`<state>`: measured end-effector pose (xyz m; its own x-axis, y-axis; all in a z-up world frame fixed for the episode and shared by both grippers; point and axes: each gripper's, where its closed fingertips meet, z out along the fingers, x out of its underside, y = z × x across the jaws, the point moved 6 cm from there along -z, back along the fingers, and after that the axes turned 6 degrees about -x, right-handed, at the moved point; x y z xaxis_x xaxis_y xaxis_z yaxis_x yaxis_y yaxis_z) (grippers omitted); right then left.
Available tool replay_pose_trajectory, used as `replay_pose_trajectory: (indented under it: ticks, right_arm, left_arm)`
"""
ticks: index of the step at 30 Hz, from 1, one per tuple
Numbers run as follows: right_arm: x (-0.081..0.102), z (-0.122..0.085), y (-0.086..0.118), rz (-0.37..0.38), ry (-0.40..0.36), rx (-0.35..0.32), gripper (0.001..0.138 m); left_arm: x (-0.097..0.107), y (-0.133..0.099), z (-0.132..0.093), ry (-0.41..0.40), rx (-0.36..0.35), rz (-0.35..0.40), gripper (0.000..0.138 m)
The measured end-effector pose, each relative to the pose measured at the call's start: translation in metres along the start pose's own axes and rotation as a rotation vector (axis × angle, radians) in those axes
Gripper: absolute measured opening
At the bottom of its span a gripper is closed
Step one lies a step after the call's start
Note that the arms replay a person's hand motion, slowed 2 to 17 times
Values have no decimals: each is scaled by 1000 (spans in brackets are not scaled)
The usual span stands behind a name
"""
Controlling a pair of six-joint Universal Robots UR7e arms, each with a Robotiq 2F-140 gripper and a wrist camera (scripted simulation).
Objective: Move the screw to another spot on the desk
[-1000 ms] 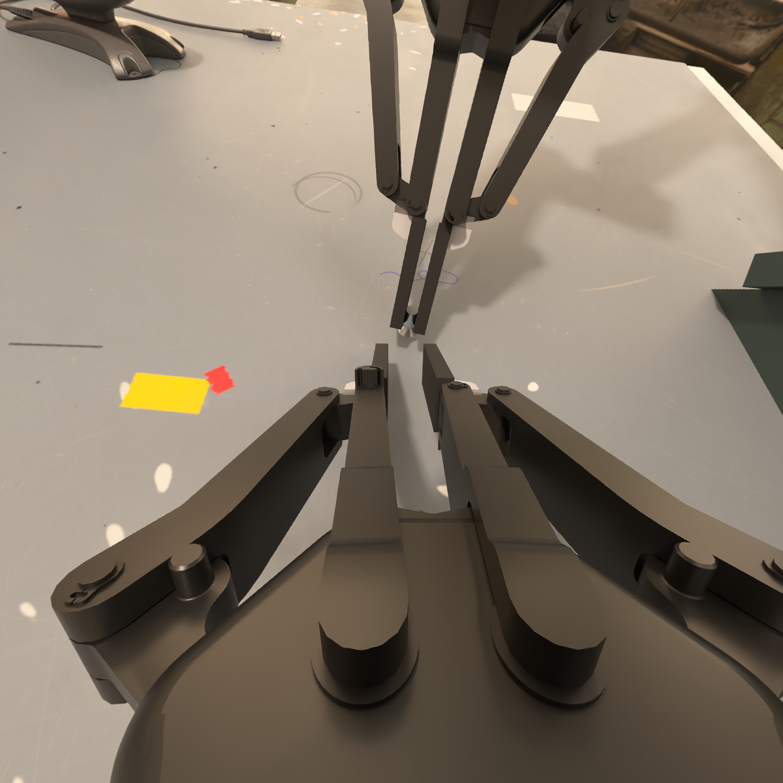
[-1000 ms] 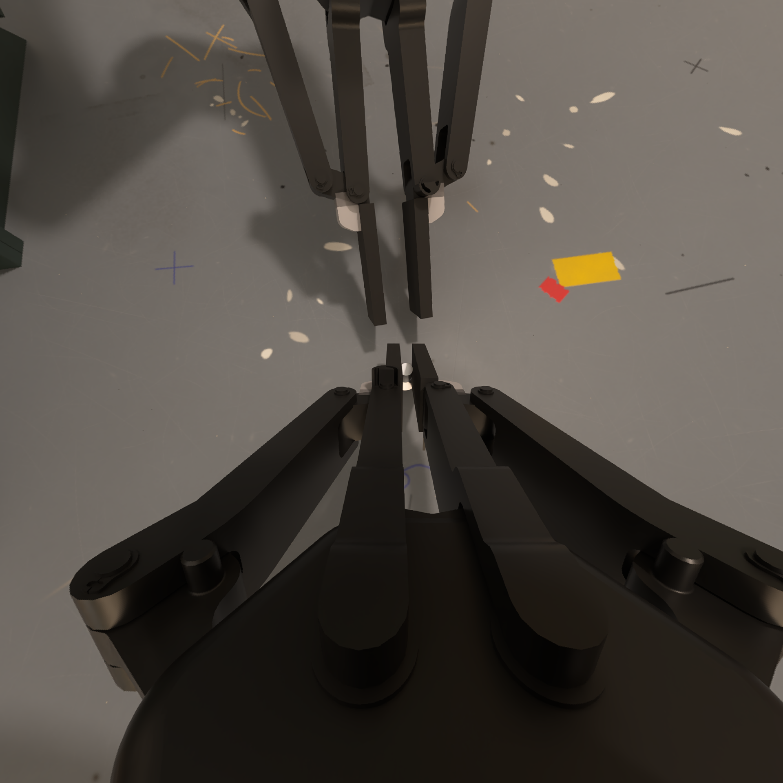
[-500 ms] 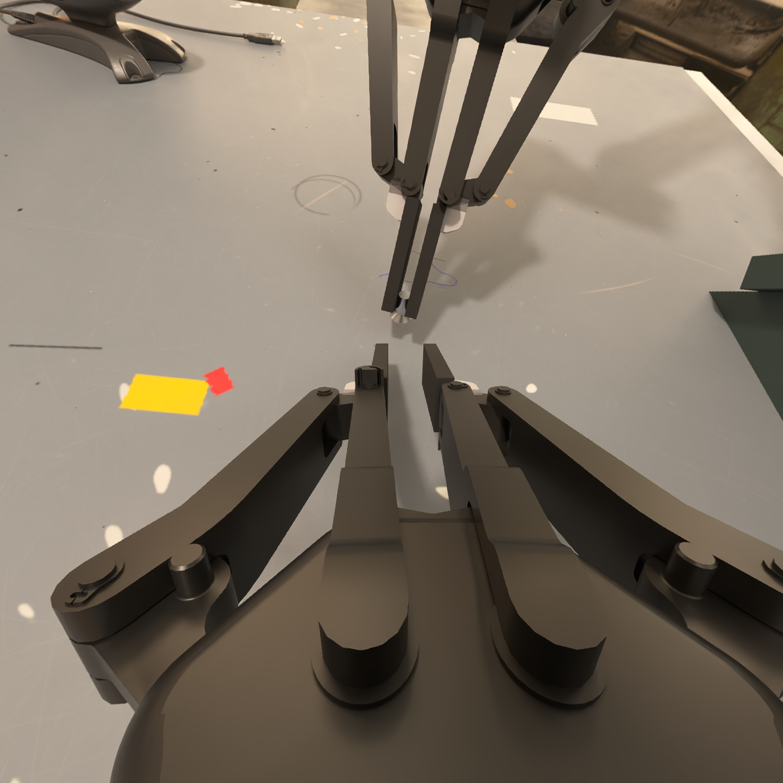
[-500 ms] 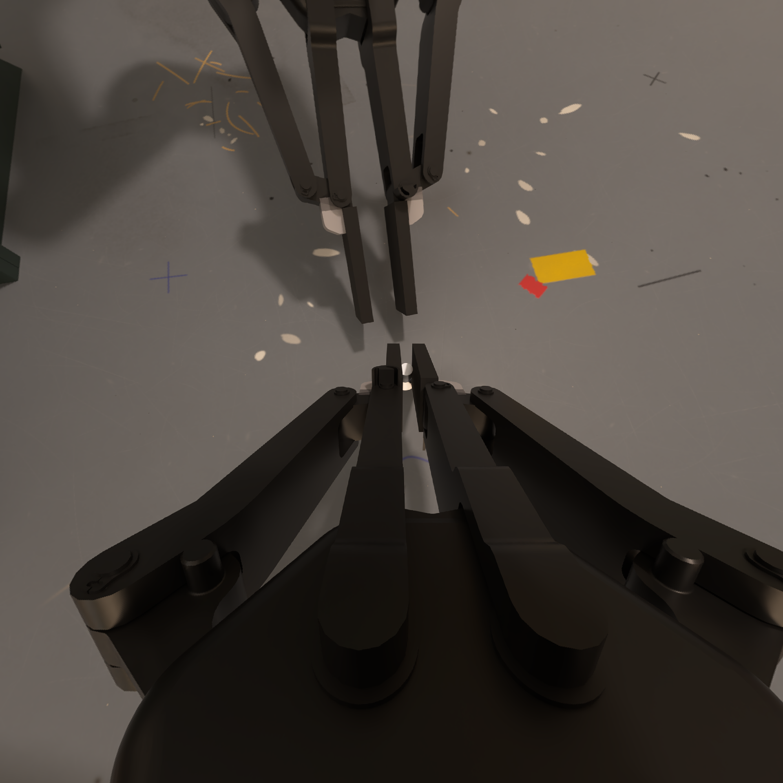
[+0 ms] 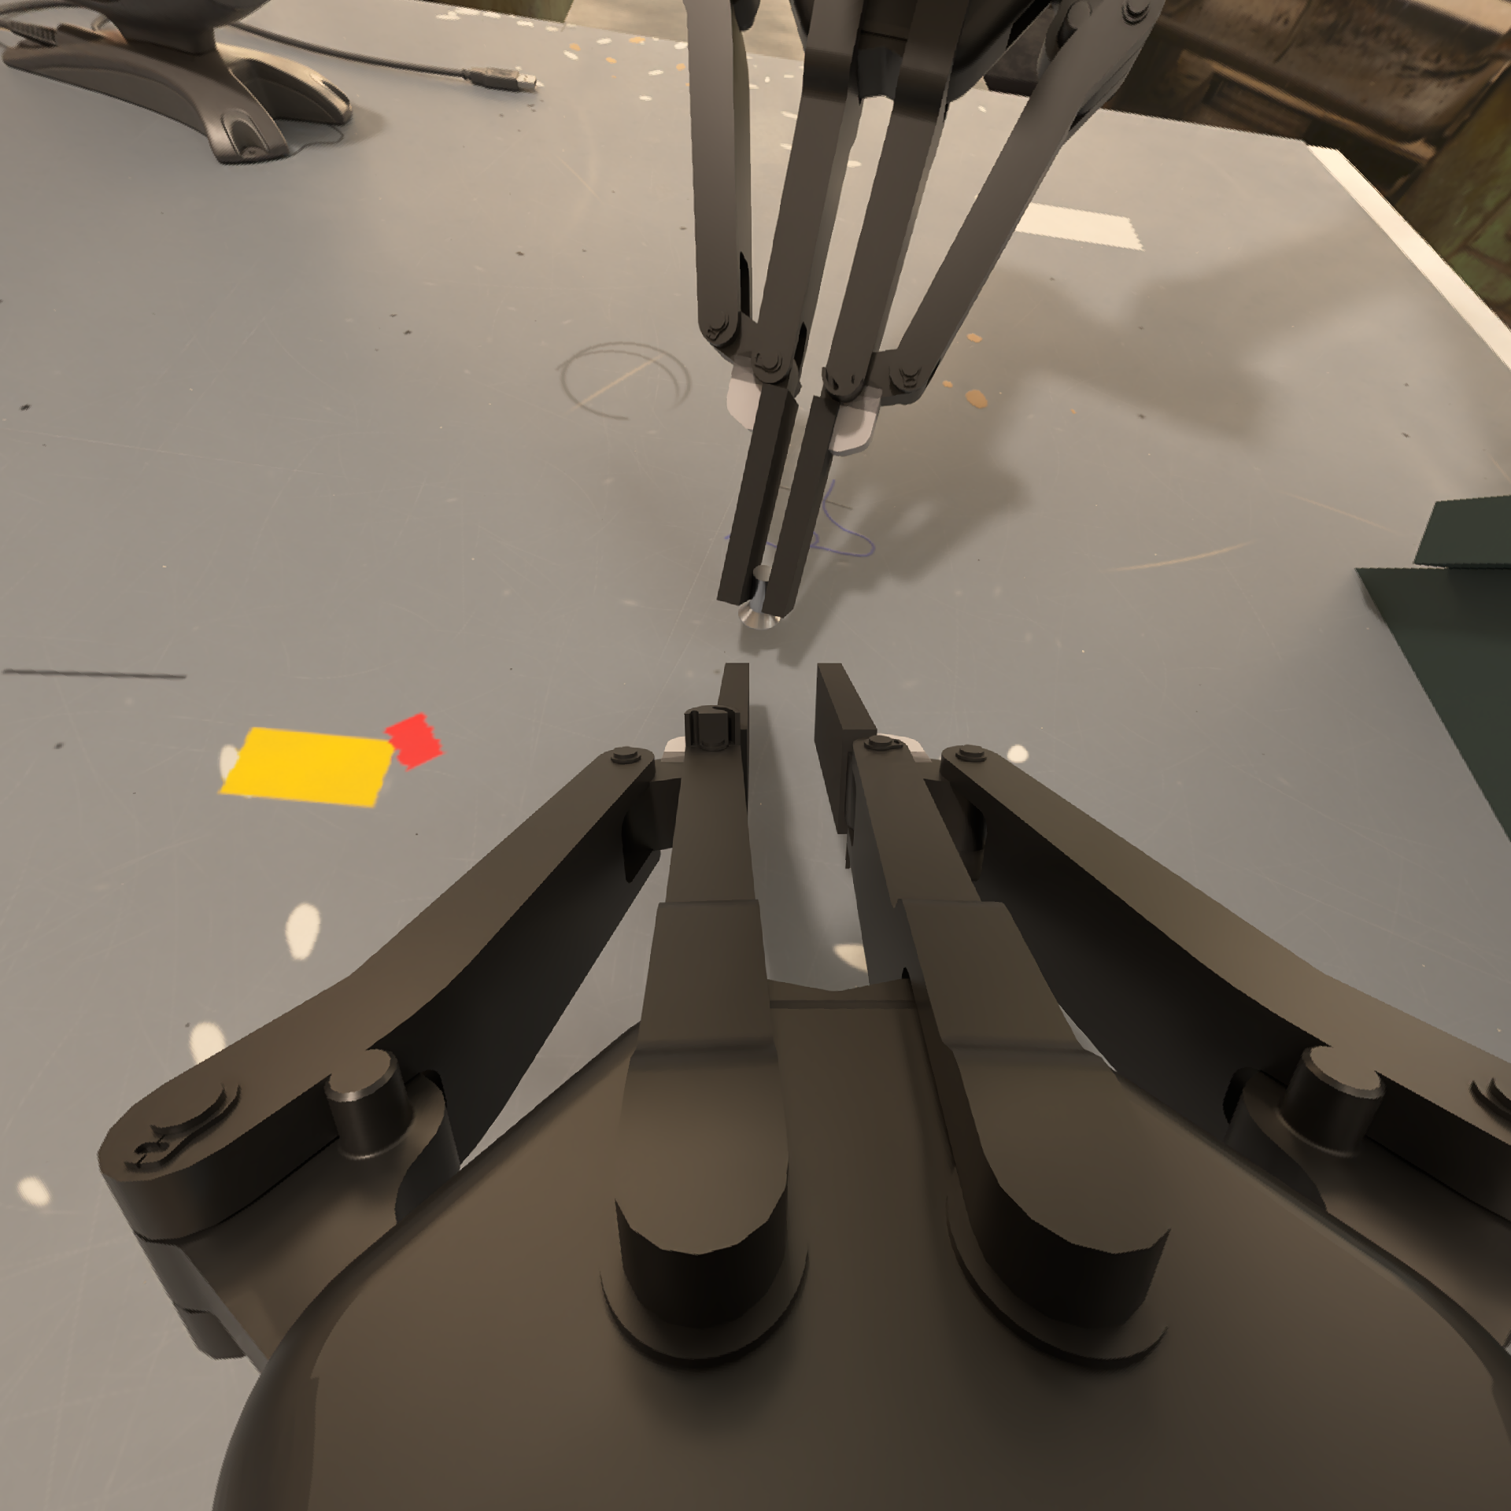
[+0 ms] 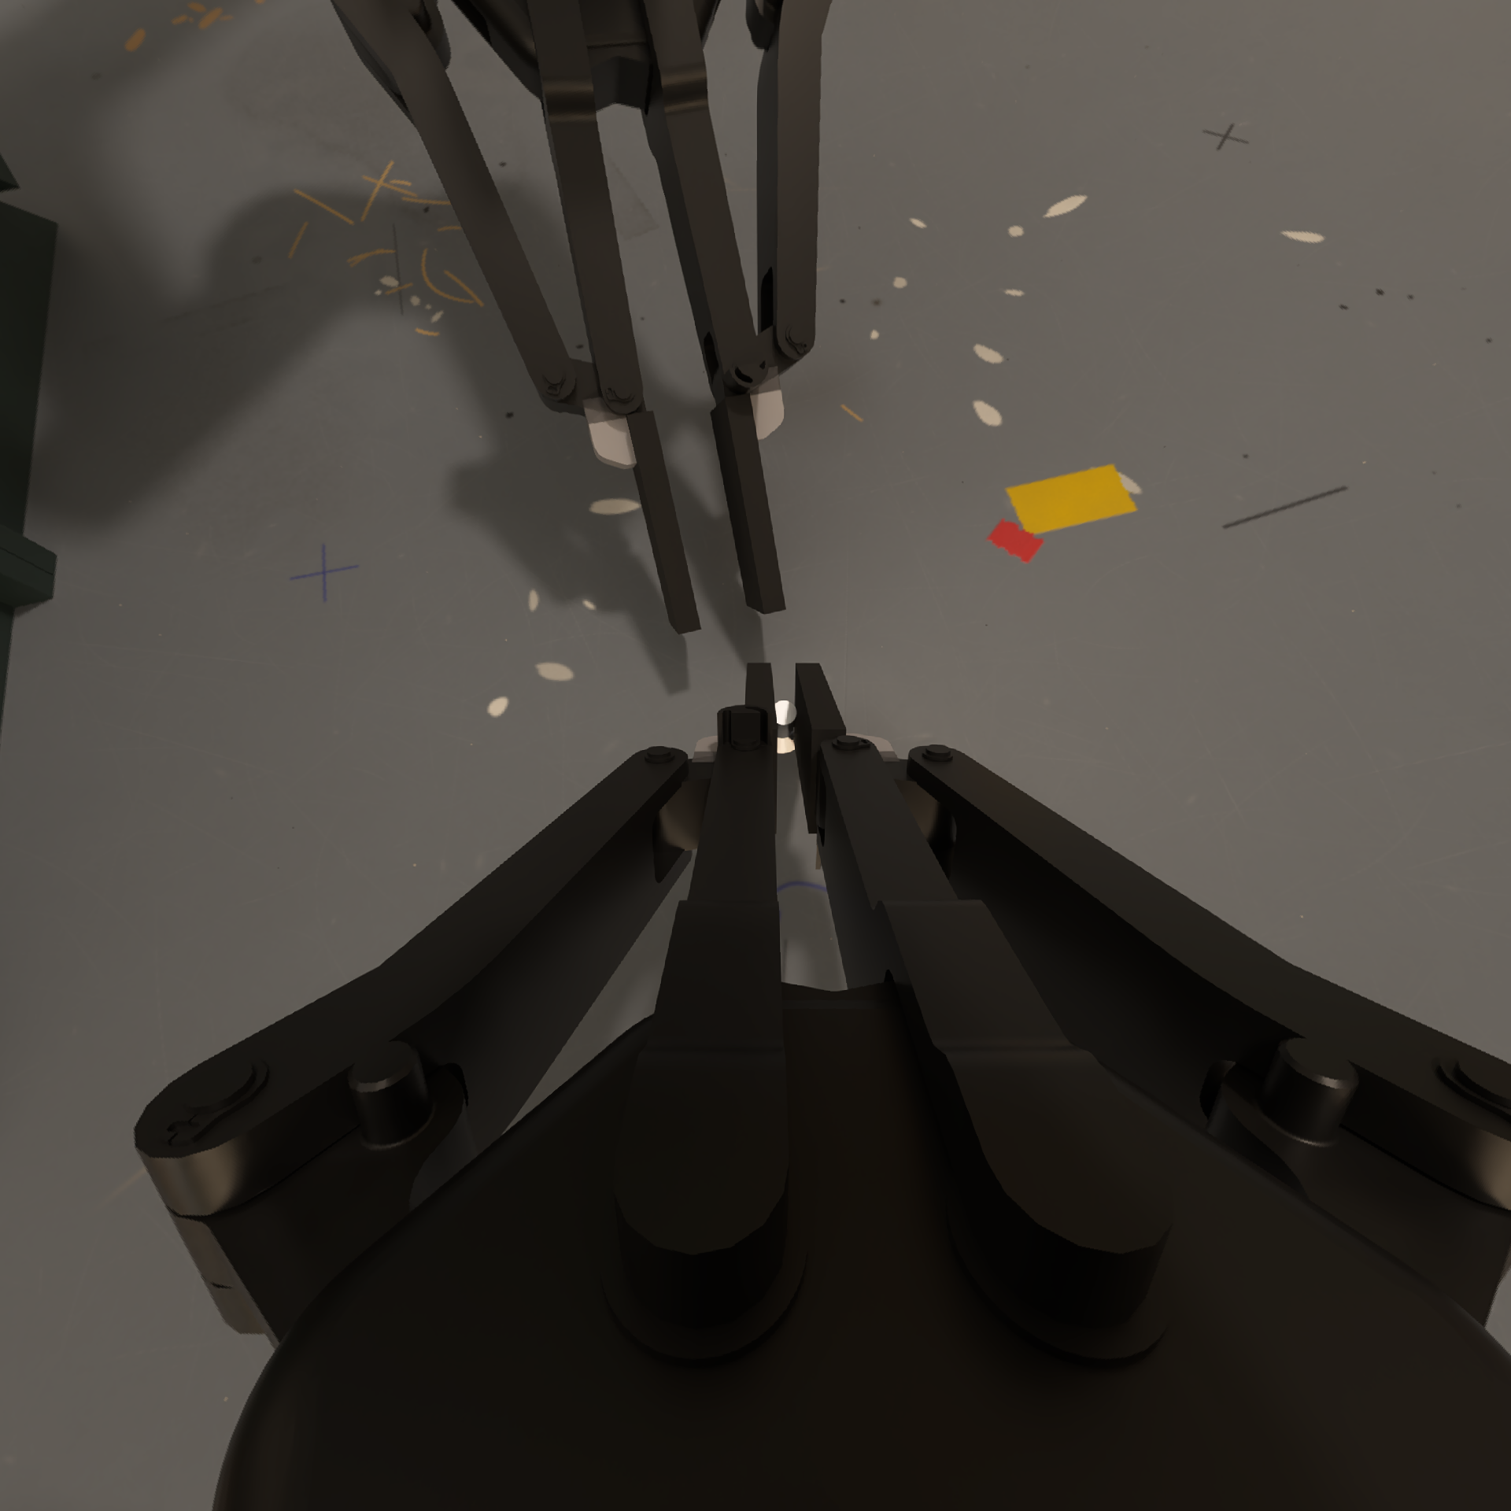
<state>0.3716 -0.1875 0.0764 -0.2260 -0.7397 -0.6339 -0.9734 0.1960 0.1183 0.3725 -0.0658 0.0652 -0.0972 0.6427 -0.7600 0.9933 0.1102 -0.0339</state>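
Observation:
A small silver screw (image 5: 759,615) hangs head down between the fingertips of my right gripper (image 5: 756,601), just above the grey desk (image 5: 409,490). In the right wrist view the screw (image 6: 783,715) shows as a bright spot between the nearly closed fingers of the right gripper (image 6: 783,674). My left gripper (image 5: 782,674) sits just in front of the screw, its fingers narrowly apart with nothing between them. It also shows in the right wrist view (image 6: 724,613), tips pointing at the right gripper.
A yellow tape patch (image 5: 307,766) and a red one (image 5: 414,740) lie on the desk to the left. A dark green block (image 5: 1463,638) sits at the right. A black stand base (image 5: 188,90) and a cable plug (image 5: 499,78) are at the far left. The desk's edge (image 5: 1406,237) runs along the far right.
My right gripper has risen slightly with the screw, and the screw's head now hangs clear of the desk. The left gripper has stayed put.

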Motion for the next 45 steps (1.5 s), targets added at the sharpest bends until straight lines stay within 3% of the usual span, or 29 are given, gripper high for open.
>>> replay_pose_trajectory:
  ticks: [13, 32, 40, 45]
  right_arm:
    - [5, 10, -1, -53, 60, 19, 8]
    - [3, 14, 2, -56, 42, 8, 8]
    - [3, 15, 3, -51, 42, 6, 25]
    - [3, 15, 4, -52, 40, 3, 26]
  left_arm:
    - [0, -2, 1, 5, 4, 8, 22]
    - [0, -3, -1, 6, 5, 8, 22]
    - [0, -2, -1, 6, 3, 8, 22]
    - [0, -2, -1, 7, 6, 6, 22]
